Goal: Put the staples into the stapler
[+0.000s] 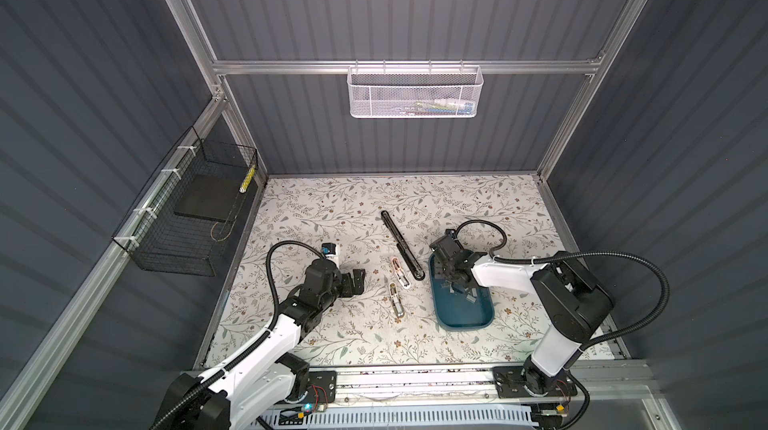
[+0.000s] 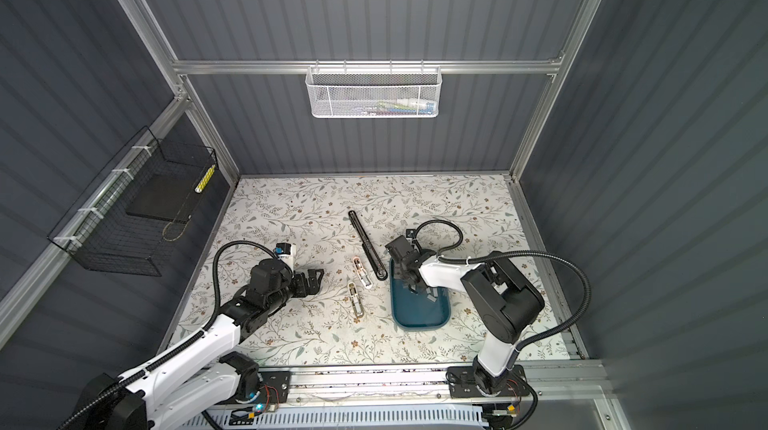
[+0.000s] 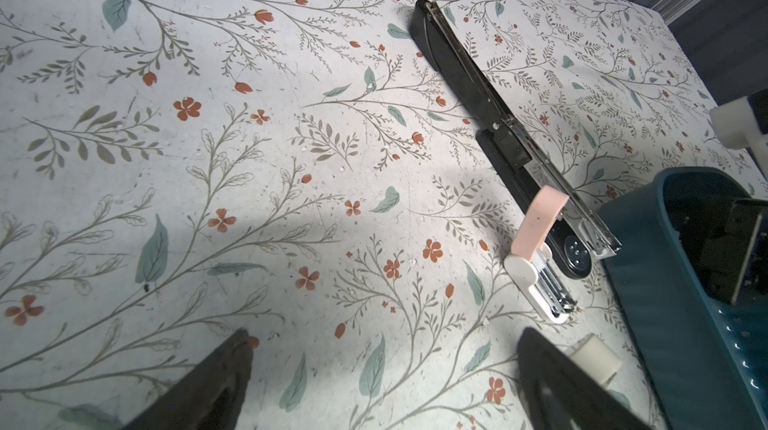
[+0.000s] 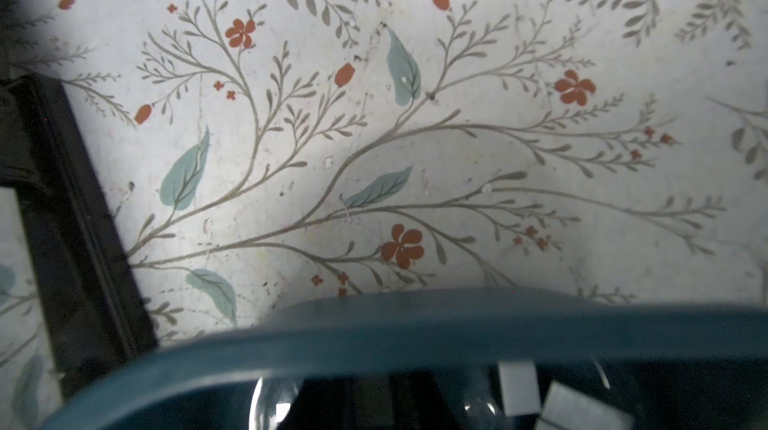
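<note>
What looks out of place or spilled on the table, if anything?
Nothing looks spilled. The staple strips lie jumbled at mixed angles, but all inside the teal tray. The black stapler lies opened flat.

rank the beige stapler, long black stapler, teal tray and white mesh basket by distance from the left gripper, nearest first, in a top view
From the left gripper:
1. beige stapler, just to its right
2. long black stapler, mid-table, farther back
3. teal tray, right side
4. white mesh basket, up on the back wall
</note>
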